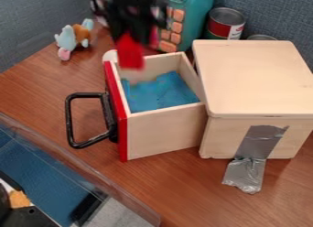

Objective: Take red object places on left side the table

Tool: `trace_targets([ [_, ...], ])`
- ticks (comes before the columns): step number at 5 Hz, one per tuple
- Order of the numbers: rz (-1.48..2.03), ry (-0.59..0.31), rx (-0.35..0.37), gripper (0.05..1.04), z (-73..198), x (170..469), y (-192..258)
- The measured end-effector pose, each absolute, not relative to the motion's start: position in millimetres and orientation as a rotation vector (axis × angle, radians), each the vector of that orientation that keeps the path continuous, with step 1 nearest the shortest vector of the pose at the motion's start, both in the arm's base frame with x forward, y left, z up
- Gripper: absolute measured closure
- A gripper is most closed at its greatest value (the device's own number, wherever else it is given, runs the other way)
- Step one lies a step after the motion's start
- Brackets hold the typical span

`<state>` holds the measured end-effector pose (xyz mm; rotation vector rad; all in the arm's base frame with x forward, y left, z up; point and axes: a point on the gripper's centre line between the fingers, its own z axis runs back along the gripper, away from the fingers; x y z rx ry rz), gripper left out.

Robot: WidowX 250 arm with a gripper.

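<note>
And here's my gripper [131, 33], closed on the red object [129, 53] by its upper end, so the rest hangs below, over the open drawer [160, 132] near its red front. I've got it up high, I'd say, to clear that rim and the black handle [69, 118] on the way to the table's [34, 91] left side, while the silver tape [260, 143] presumably keeps the wooden box [254, 77] from sliding.
</note>
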<state>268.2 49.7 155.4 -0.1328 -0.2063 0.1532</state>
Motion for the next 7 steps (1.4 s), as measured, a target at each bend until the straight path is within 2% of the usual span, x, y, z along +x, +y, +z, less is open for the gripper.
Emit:
trace_targets([
  [1,0.221,-0.231,-0.135,0.784,178.5,252.9,92.8],
  [2,0.261,-0.23,-0.087,0.784,176.9,236.3,129.4],
  [3,0.325,-0.176,-0.063,0.784,144.8,228.4,171.2],
  [6,0.351,-0.122,0.049,0.784,72.4,233.3,223.5],
  [7,0.346,-0.092,0.134,0.784,38.7,223.0,231.2],
])
